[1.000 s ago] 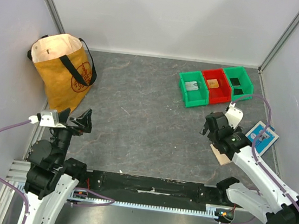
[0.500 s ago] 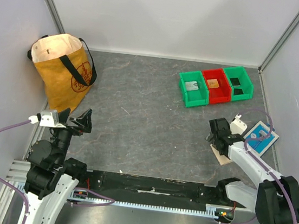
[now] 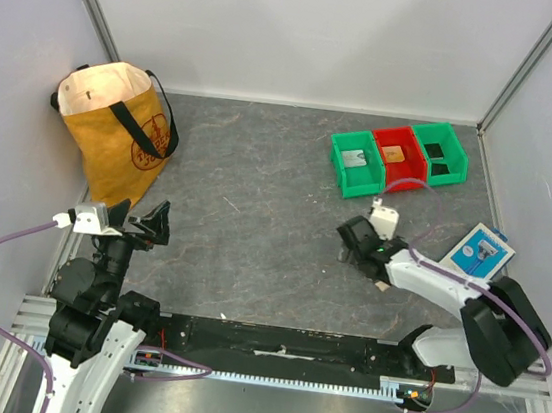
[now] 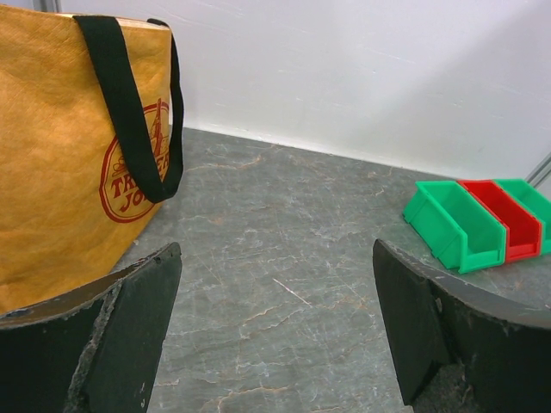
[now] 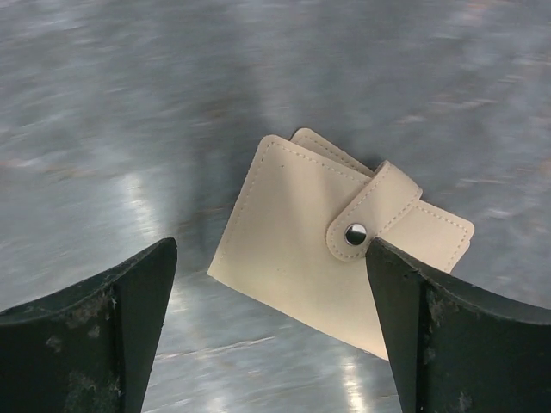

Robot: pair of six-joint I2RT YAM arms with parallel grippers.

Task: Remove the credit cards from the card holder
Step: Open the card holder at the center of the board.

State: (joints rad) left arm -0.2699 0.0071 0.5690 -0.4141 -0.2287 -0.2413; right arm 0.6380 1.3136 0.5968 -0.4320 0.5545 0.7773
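Right gripper point(image 3: 354, 245) stands wide open, holding nothing; the card holder point(image 5: 320, 249) lies flat on the table point(image 3: 257, 194) below it, framed between its fingers in the wrist view, tab snapped shut. Left gripper point(image 4: 277, 258) is also wide open and empty, raised at the left front, near the bag point(image 3: 113, 136)

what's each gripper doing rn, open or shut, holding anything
Left gripper: open, empty.
Right gripper: open, empty, over the snapped-shut card holder.
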